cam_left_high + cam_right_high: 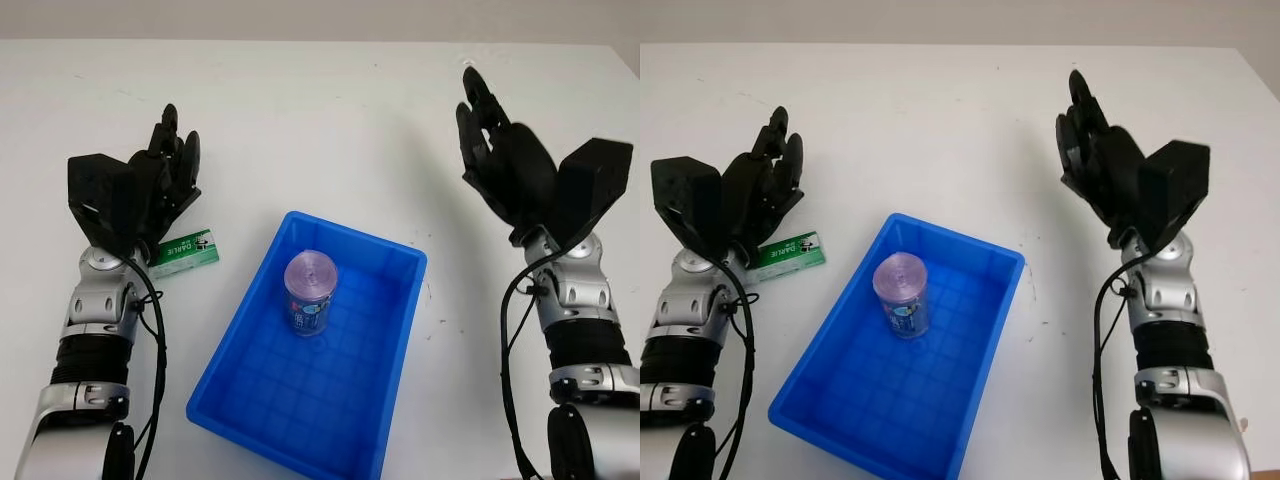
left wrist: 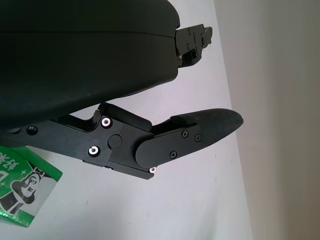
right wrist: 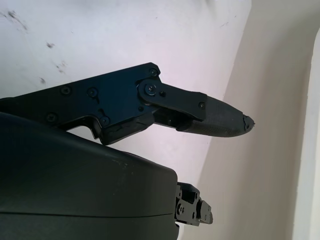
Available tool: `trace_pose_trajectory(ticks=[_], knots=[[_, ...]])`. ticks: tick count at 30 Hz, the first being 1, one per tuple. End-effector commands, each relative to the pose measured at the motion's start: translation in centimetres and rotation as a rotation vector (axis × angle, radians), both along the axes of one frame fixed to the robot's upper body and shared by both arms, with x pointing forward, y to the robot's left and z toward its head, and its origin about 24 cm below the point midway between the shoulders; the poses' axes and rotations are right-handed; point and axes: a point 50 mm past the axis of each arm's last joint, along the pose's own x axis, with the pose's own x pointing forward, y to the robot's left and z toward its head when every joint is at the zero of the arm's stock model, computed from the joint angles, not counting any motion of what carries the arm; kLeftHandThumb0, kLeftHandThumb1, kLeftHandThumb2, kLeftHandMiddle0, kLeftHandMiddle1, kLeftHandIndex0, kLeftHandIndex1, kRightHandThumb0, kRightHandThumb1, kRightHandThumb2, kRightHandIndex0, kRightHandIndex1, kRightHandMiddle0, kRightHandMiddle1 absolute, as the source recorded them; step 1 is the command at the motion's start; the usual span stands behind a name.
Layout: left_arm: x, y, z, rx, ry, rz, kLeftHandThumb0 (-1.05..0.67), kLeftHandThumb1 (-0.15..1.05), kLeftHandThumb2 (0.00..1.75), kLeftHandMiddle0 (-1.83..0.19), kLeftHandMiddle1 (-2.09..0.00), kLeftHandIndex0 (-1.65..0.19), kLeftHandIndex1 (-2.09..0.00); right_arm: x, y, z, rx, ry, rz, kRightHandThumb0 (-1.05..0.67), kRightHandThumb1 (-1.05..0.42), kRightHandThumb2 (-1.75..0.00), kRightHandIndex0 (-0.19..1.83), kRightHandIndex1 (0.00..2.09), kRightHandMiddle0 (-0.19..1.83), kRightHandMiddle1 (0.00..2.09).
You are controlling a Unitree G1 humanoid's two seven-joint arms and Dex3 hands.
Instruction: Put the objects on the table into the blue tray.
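Green box (image 1: 186,253) beneath left hand (image 1: 160,185)

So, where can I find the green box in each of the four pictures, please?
Left eye view: the green box lies on the white table, partly under the left hand, beside the blue tray.
Right eye view: same place, green box beside the tray.
Left wrist view: a corner of it below the hand's shell.
Right wrist view: not in it.
Shared landmark: the left hand, open above the box.

Lab-like bare white table (image 1: 320,130)
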Motion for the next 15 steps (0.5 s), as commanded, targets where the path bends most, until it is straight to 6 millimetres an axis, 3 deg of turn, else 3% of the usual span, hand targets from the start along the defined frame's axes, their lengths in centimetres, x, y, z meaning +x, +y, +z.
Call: trace_pose_trajectory(ticks=[1,4,10,13,15], knots=[[-0.6,0.5,1.4,0.037,-0.044,-0.013,-0.7,1.05,0.58,0.19,-0.01,0.19,0.0,-0.3,0.3,0.1,0.014,-0.019,-0.006,-0.72,-1.05,-0.7,-0.19,0.0,-0.19,0.0],[-2.5,1.4,5.2,0.354,-0.116,-0.093,-0.65,1.05,0.52,0.15,-0.04,0.14,-0.04,-0.6,0.5,0.1,0.01,-0.037,-0.015,-0.7,-1.05,-0.7,-0.19,0.0,-0.19,0.0],[-7.6,1.8,13.8,0.884,-0.136,-0.135,-0.72,1.05,0.17,-0.03,-0.08,-0.01,-0.09,-0.9,0.4,0.2,-0.019,-0.059,-0.014,-0.69,-1.05,-0.68,-0.19,0.0,-0.19,0.0],[-9.8,1.5,16.2,1.031,-0.078,-0.044,-0.76,1.03,0.09,-0.06,-0.07,-0.06,-0.09,-0.9,0.6,0.0,-0.013,-0.052,-0.014,-0.71,-1.05,-0.68,-0.19,0.0,-0.19,0.0],[-10.7,1.5,16.4,1.072,-0.054,-0.028,-0.73,1.0,0.06,-0.08,-0.07,-0.07,-0.09,-0.8,0.8,-0.1,-0.01,-0.047,-0.013,-0.71,-1.05,-0.68,-0.19,0.0,-0.19,0.0]])
